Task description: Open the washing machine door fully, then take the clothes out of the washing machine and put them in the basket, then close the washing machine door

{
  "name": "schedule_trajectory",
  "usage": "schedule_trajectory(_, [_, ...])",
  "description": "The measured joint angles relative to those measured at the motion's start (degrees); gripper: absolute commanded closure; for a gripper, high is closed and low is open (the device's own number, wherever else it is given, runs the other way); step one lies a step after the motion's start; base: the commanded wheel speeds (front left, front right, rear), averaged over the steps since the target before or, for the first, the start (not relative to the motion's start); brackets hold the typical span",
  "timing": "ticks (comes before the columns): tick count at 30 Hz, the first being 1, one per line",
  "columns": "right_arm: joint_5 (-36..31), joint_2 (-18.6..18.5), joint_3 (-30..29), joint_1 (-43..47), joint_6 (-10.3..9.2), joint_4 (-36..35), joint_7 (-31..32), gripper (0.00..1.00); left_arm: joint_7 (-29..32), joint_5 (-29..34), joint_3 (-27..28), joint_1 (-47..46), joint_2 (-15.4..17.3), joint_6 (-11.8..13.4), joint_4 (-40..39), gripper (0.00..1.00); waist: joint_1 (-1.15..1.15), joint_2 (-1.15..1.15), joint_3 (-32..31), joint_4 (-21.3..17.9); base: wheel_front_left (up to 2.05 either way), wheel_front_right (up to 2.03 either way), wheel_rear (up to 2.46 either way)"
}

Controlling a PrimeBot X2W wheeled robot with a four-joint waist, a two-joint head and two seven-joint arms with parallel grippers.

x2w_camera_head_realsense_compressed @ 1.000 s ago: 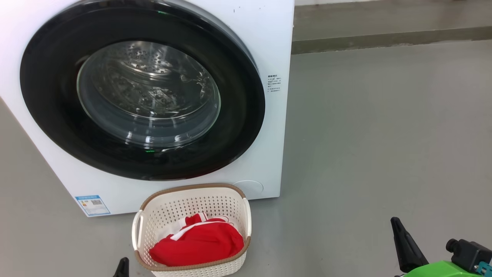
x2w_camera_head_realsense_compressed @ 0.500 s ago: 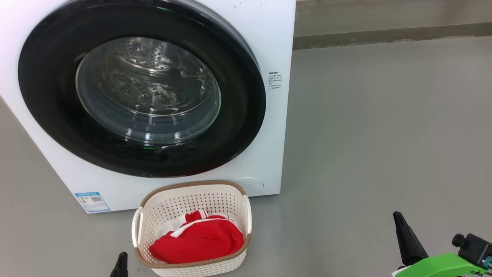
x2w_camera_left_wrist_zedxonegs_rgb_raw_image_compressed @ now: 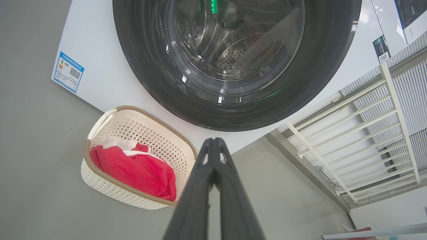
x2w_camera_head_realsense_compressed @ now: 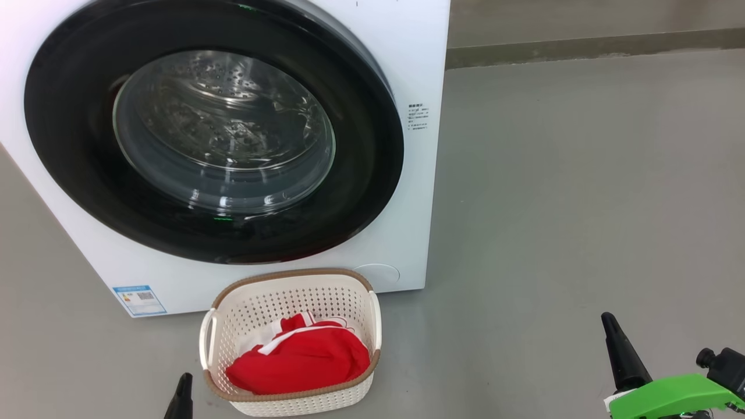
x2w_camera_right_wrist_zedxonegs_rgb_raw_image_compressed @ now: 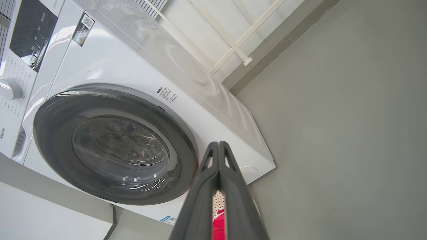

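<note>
The white washing machine (x2w_camera_head_realsense_compressed: 419,52) stands on the floor with its round black-rimmed door (x2w_camera_head_realsense_compressed: 372,169) lying flush against the front; the steel drum shows through the glass. Just in front sits the cream basket (x2w_camera_head_realsense_compressed: 291,401) with the red clothes (x2w_camera_head_realsense_compressed: 302,364) piled inside. My left gripper (x2w_camera_head_realsense_compressed: 183,387) pokes up at the bottom edge, left of the basket, shut and empty. My right gripper (x2w_camera_head_realsense_compressed: 611,329) is low at the right, well clear of the machine, shut with nothing in it. The left wrist view shows its fingertips (x2w_camera_left_wrist_zedxonegs_rgb_raw_image_compressed: 213,143) pressed together, and so does the right wrist view (x2w_camera_right_wrist_zedxonegs_rgb_raw_image_compressed: 218,146).
Grey floor spreads wide to the right of the machine up to a low skirting (x2w_camera_head_realsense_compressed: 582,46) at the wall. A white railing (x2w_camera_left_wrist_zedxonegs_rgb_raw_image_compressed: 367,126) stands beside the machine. A control panel with a dial (x2w_camera_right_wrist_zedxonegs_rgb_raw_image_compressed: 10,88) tops the machine.
The head camera has tilted slightly, so the machine and basket sit a little higher in the picture. Both grippers stay shut; the right one shows a bit higher and further right.
</note>
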Motion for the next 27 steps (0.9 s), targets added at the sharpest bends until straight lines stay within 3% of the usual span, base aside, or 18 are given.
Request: schedule_trajectory(27, [14.7, 0.3, -2.0, -2.4, 0.00, -0.2, 4.4, 1.00, 4.0, -16.9, 0.3, -2.3, 0.1, 0.0, -0.3, 1.00, 0.00, 0.00, 1.3, 0.3, 0.00, 0.00, 0.00])
